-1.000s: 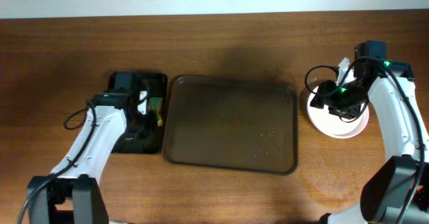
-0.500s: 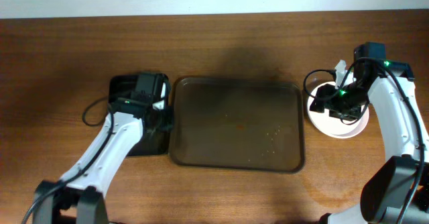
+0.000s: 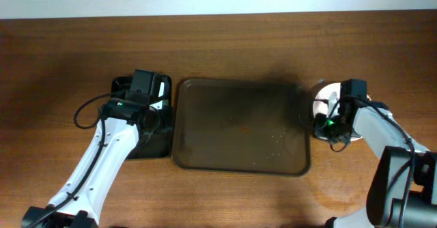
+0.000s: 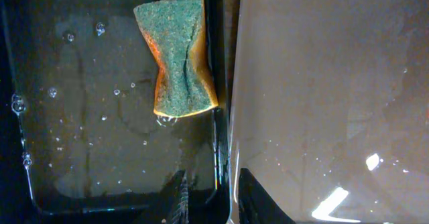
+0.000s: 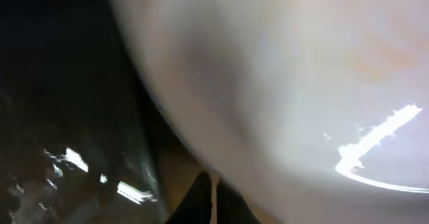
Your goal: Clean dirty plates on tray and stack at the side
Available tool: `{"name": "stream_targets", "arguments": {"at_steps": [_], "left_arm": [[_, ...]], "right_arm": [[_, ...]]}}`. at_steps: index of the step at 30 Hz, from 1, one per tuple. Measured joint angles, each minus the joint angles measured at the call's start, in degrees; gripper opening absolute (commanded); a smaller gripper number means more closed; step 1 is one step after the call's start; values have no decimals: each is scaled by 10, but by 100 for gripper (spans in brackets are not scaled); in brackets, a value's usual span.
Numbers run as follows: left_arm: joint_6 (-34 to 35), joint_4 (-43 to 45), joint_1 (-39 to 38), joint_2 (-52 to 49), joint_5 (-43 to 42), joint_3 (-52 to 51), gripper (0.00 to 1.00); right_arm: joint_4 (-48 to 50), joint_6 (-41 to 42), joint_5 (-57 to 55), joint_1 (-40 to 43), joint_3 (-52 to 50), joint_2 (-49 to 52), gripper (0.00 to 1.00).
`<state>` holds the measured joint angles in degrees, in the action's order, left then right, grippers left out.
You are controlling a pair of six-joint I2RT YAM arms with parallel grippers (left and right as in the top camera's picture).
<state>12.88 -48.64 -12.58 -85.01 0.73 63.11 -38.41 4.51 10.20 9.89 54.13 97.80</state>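
The brown tray (image 3: 239, 125) lies mid-table with no plates on it, only crumbs and wet specks; its bare floor fills the right of the left wrist view (image 4: 322, 83). White plates (image 3: 326, 95) sit on the table just right of the tray, mostly hidden under my right arm, and show as a blurred white surface (image 5: 301, 83); I cannot tell how many. My right gripper (image 3: 322, 122) (image 5: 212, 200) is shut at the plates' left edge. My left gripper (image 3: 164, 115) (image 4: 211, 200) is open, its fingers above the rims where the black tray meets the brown tray.
A smaller wet black tray (image 3: 140, 143) (image 4: 80, 117) touches the brown tray's left side. In it lies a pinched green-and-orange sponge (image 4: 177, 56) by the right rim. Bare wooden table (image 3: 218, 50) lies behind and in front.
My right gripper has shut and dropped to the plates' left edge beside the tray. Both trays slid slightly right. My left gripper opened and shifted toward the seam between the trays.
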Motion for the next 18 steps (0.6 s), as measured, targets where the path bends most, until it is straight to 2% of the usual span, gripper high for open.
{"name": "stream_targets", "arguments": {"at_steps": [7,11,12,13,14,15,16,18], "left_arm": [[0,0,0,0,0,0,19],[0,0,0,0,0,0,26],[0,3,0,0,0,0,30],[0,11,0,0,2,0,37],[0,27,0,0,2,-1,50],[-5,51,0,0,2,-2,65],[-14,83,0,0,2,-1,99],[-27,73,4,0,8,2,100]], "right_arm": [[116,0,-8,-101,-3,0,7],[94,-1,-16,-110,-2,0,20],[38,0,-30,-107,17,-7,37],[-15,3,-38,-98,49,-28,58],[-41,-1,-43,-92,83,-52,98],[-91,-2,-47,-91,116,-68,98],[-142,-14,-48,-91,154,-100,98],[-207,-24,-46,-91,178,-130,98]]}}
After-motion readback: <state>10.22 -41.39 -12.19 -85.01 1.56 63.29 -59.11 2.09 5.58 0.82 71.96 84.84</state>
